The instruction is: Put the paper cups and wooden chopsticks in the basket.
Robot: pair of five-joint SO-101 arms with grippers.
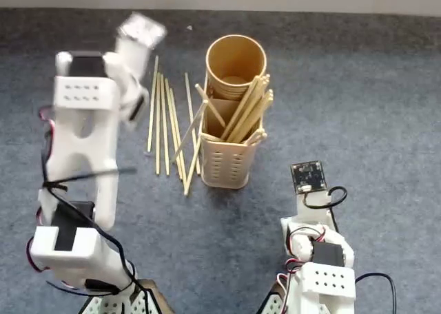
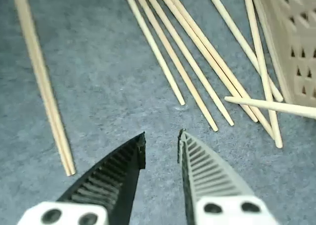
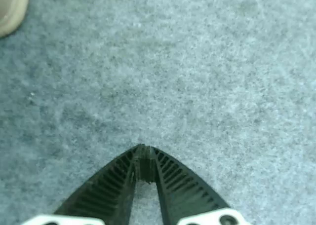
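Nearest the arm bases, the right gripper (image 3: 144,158) is over bare grey carpet (image 1: 358,107), at about four o'clock from the basket (image 1: 227,166) in the high view and well apart from it. Its fingers are pressed together at the tips and grip nothing. The basket is a pale perforated container standing upright near the middle of the carpet. At about nine o'clock from it, the loose chopsticks (image 1: 165,124) lie on the carpet in a rough fan. Most run lengthwise away from the arms, and two or three slant in with their ends against the basket's wall. Two outlying chopsticks (image 2: 44,87), side by side, lie apart on the side of the fan away from the basket. The left gripper (image 2: 162,138) hangs over the carpet at about nine to ten o'clock from the basket, just short of the near ends of the loose chopsticks. Its fingers are parted by a narrow gap and hold nothing. Inside the basket, a bundle of chopsticks (image 1: 249,109) leans toward two o'clock. In the far part of the basket the paper cups (image 1: 236,63) are nested upright in one stack, mouth upward, rising above the rim.
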